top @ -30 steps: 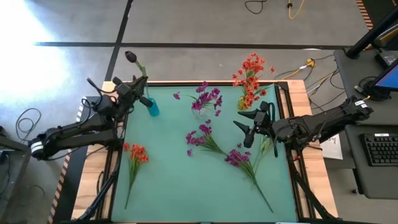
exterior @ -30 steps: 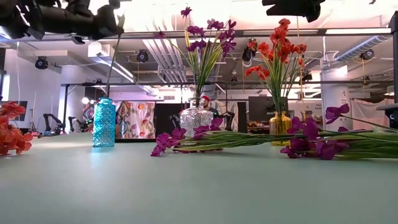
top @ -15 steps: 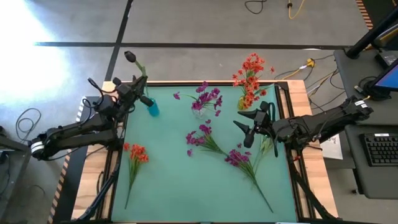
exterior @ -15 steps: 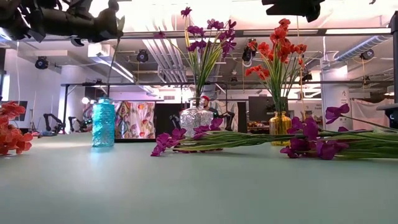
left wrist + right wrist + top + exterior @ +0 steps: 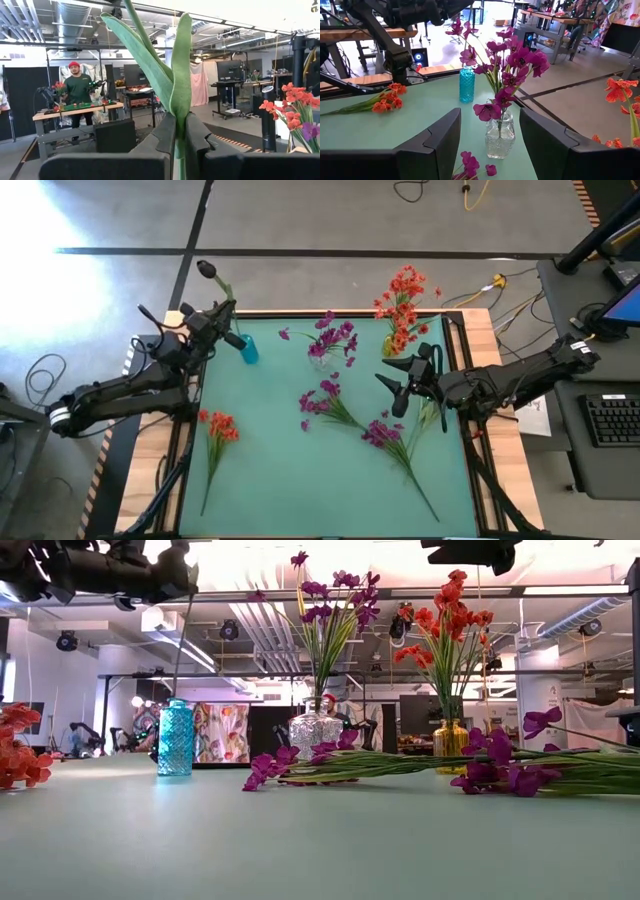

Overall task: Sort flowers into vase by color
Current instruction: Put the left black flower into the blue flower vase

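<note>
1. My left gripper (image 5: 222, 320) is clamped on the green stem of the dark bud flower (image 5: 208, 270), at 10 o'clock on the table, directly above the blue vase (image 5: 248, 351)
2. My right gripper (image 5: 396, 384) sits at 3 o'clock, jaws apart, holding nothing
3. Magenta flowers in the clear vase (image 5: 318, 352) at 12, orange ones in the yellow vase (image 5: 449, 745) at 1
4. Two magenta stems (image 5: 395, 442) lie mid-mat, one orange stem (image 5: 217, 430) at 8

Robotics lab: exposed ceiling ducts (image 5: 75, 20), workbenches (image 5: 75, 112), floor cables (image 5: 440, 192).
</note>
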Robot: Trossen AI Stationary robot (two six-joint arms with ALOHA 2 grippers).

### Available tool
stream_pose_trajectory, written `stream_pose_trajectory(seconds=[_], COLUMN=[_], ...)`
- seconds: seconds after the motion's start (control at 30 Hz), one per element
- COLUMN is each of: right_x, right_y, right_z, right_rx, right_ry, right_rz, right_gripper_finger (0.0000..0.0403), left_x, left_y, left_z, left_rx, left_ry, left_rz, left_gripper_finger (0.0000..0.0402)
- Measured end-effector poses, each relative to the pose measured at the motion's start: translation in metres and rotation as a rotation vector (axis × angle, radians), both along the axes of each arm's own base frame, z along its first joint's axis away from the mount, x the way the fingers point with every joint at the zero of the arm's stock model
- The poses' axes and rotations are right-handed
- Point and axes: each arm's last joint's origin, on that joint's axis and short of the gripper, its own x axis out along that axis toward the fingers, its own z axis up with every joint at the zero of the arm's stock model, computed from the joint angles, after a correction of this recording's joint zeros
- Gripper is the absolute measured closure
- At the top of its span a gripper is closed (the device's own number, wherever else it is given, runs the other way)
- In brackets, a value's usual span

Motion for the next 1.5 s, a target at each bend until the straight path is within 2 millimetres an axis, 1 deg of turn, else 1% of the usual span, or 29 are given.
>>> stream_pose_trajectory(seconds=[0.17,0.4,0.53,0.7,1.13,1.5], right_x=[0.000,0.000,0.000,0.000,0.000,0.000], right_y=[0.000,0.000,0.000,0.000,0.000,0.000], right_z=[0.000,0.000,0.000,0.000,0.000,0.000], right_rx=[-0.002,-0.002,-0.001,-0.002,-0.001,-0.002], right_ry=[0.001,0.001,0.000,0.000,-0.001,-0.001], right_rz=[0.001,0.001,0.000,0.000,0.000,0.000], right_gripper_finger=[0.0207,0.0207,0.0207,0.0207,0.0207,0.0207], left_x=[0.004,0.014,0.013,0.012,0.013,0.019], left_y=[0.003,0.011,0.010,0.010,0.013,0.017], left_z=[0.000,-0.007,-0.004,-0.003,-0.007,-0.013], left_rx=[0.008,-0.011,0.014,0.025,0.018,-0.009], left_ry=[-0.023,0.025,-0.006,0.001,0.029,0.051], left_rz=[0.003,0.039,0.041,0.046,0.060,0.058], left_gripper_finger=[0.0401,0.0401,0.0402,0.0401,0.0402,0.0401])
